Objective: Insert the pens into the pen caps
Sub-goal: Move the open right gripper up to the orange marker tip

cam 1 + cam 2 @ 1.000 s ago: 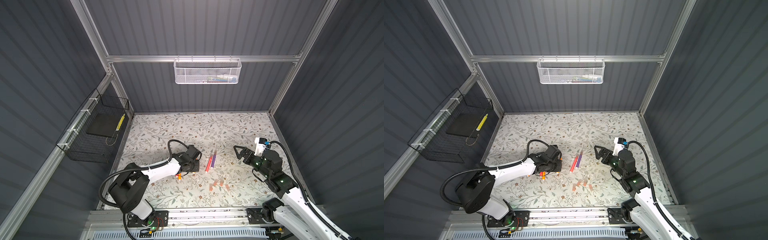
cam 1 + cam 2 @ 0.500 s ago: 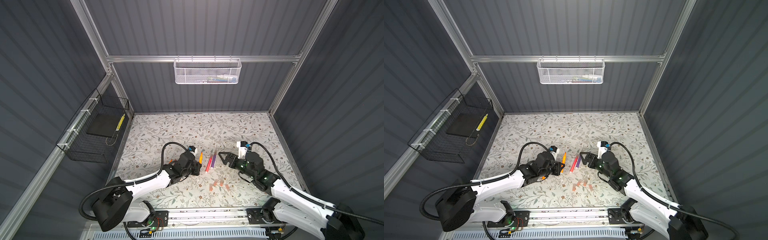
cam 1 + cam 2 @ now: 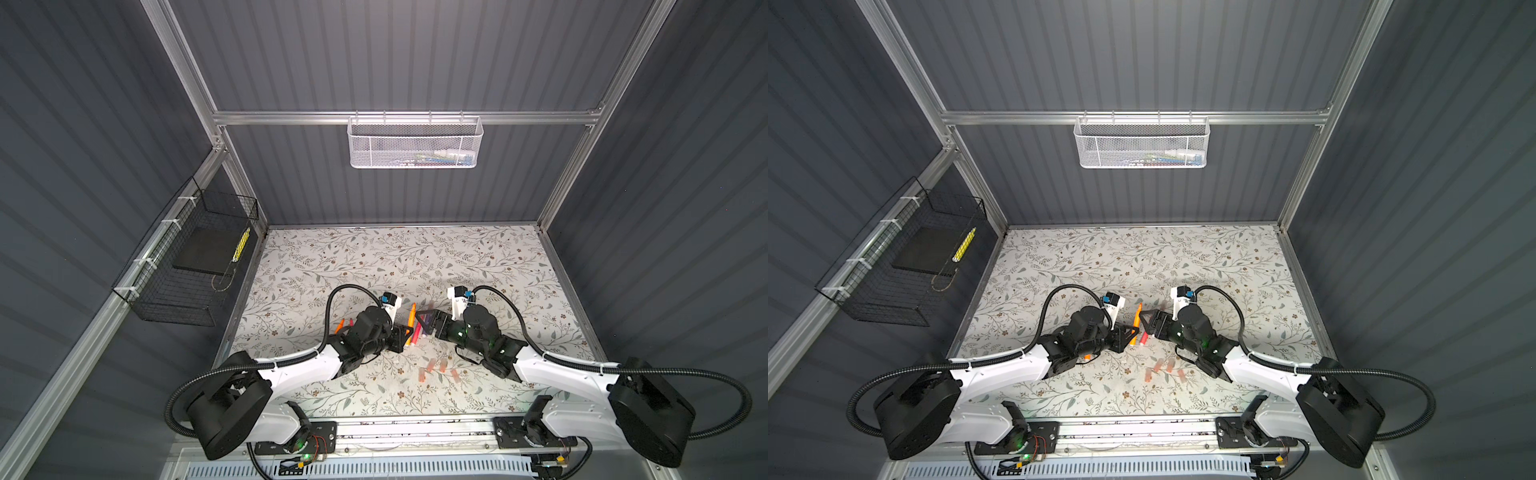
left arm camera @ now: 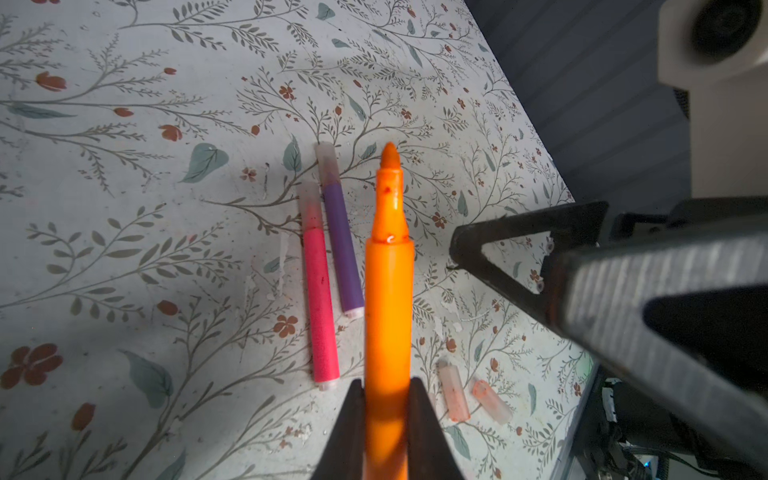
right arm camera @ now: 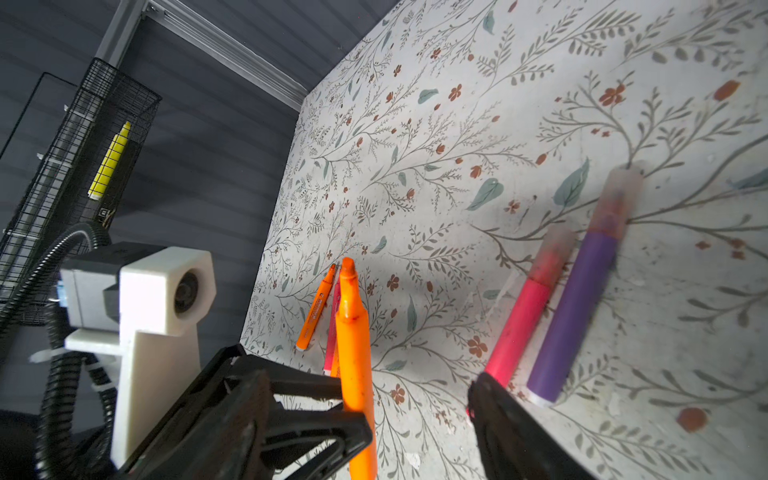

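Note:
My left gripper (image 4: pixel 386 386) is shut on an uncapped orange pen (image 4: pixel 388 291), tip pointing away from it; both top views show it above the mat's middle (image 3: pixel 411 320) (image 3: pixel 1136 322). My right gripper (image 5: pixel 419 407) faces it, open, one finger (image 5: pixel 291 419) right beside the pen's barrel (image 5: pixel 353 345). A pink pen (image 4: pixel 320 299) and a purple pen (image 4: pixel 343 249) lie side by side on the mat, each wearing a cap. Two loose pen caps (image 4: pixel 453 390) (image 4: pixel 490 401) lie near them; a top view shows several (image 3: pixel 432 365).
Another orange pen (image 5: pixel 316 311) and a pink one (image 5: pixel 332 332) lie on the mat behind the left arm. A black wire basket (image 3: pixel 195 266) holding a yellow stick (image 3: pixel 241 245) hangs on the left wall. A white mesh basket (image 3: pixel 415 143) hangs on the back wall.
My left gripper raised the orange pen it already held and moved it slightly right. My right arm swung left up to the pen, its jaws narrowing somewhat.

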Robot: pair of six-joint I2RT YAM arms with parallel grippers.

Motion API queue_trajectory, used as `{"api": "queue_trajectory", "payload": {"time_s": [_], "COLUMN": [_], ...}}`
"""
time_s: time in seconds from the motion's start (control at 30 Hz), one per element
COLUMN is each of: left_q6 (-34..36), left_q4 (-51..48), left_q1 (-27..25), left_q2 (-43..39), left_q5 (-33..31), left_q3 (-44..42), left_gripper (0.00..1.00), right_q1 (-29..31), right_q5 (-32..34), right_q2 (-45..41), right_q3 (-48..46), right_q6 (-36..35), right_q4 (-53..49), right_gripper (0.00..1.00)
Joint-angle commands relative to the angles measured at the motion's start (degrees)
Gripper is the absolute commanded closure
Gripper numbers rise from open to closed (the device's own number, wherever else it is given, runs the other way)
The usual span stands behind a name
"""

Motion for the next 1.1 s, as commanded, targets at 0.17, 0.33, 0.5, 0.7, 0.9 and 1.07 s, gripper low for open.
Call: {"api": "queue_trajectory", "payload": {"time_s": [0.17,0.33,0.5,0.7,0.9,1.07], "left_q6": [0.68,1.05,1.31,1.35,1.25,1.27], "left_q4": [6.21,4.97,5.55,4.65,5.51,5.79], "left_q1": [-0.4,-0.4,-0.41,-0.4,-0.38,-0.39], "left_q2": [-0.17,-0.36,0.0,-0.67,-0.55,0.82], "left_q5": [4.89,5.97,5.85,6.06,5.07,5.19], "left_q3": [-1.61,-0.85,-1.05,-0.68,-1.42,0.28], "left_gripper": [1.0,1.0,1.0,1.0,0.8,0.67], "right_q1": [0.61,0.57,0.59,0.69,1.1,2.0], "right_q5": [0.5,-1.71,-1.15,-0.96,-0.61,-0.78], "right_q2": [5.32,8.81,9.17,9.02,9.67,9.59], "right_q3": [2.98,6.55,6.71,7.06,6.82,8.0], "right_q6": [1.15,1.4,1.33,1.56,1.83,1.47], "right_q4": [4.9,3.92,4.1,2.66,3.54,2.49], "right_gripper": [0.32,0.47,0.69,0.88,0.97,0.98]}}
